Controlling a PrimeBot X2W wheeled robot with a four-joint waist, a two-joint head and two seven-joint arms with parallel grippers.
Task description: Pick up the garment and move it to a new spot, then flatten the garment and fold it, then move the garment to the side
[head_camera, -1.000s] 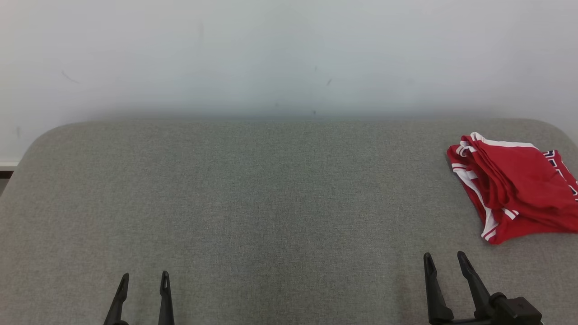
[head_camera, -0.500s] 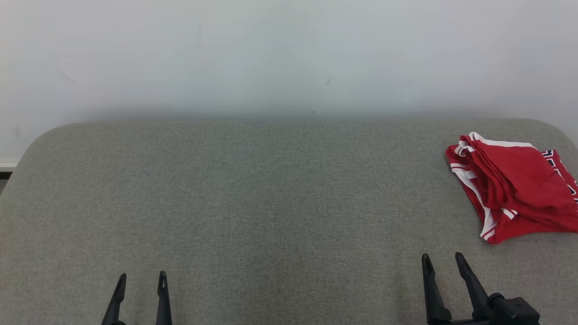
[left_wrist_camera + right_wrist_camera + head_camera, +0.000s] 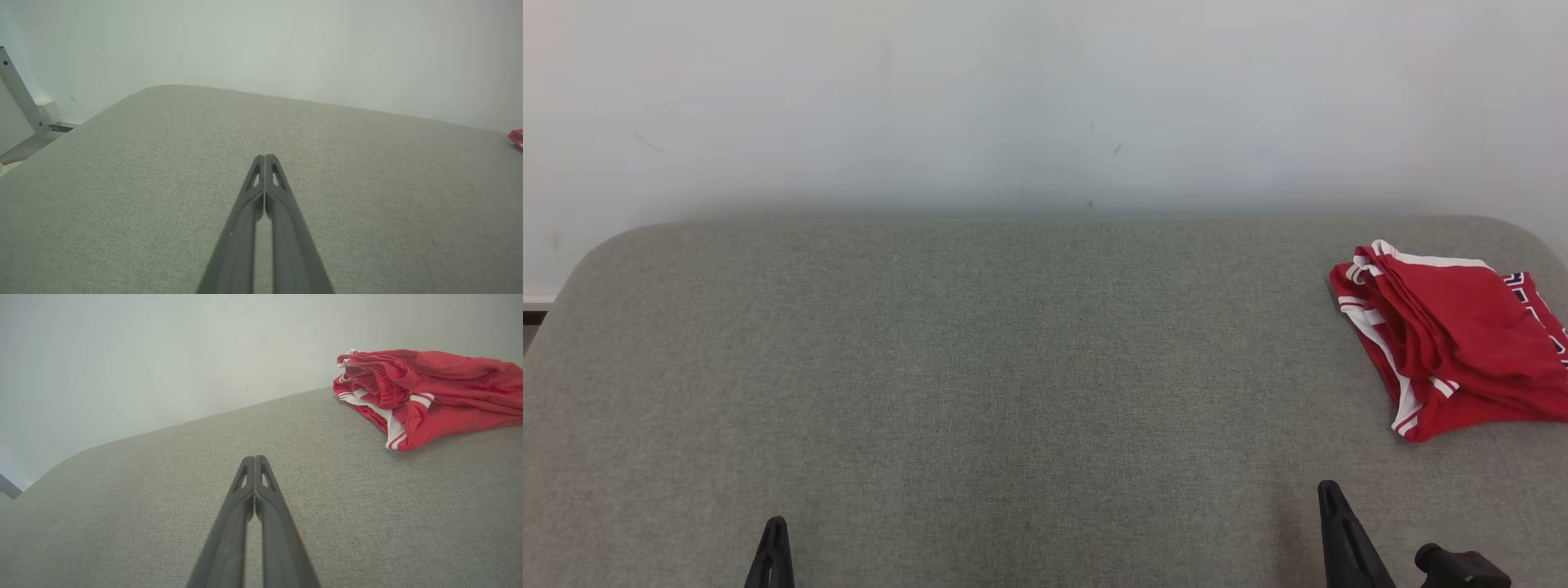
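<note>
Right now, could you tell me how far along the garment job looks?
Seemingly done: the red garment lies folded in layers at the right side of the table. In hand: nothing; the left gripper and right gripper are shut, empty, clear of it. Left: little that I can see.

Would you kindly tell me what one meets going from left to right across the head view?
Dark two-fingered left gripper, shut, at the bottom edge → dark right gripper, also shut → folded red garment with white trim, near the right edge; all over the grey fabric-covered surface.
</note>
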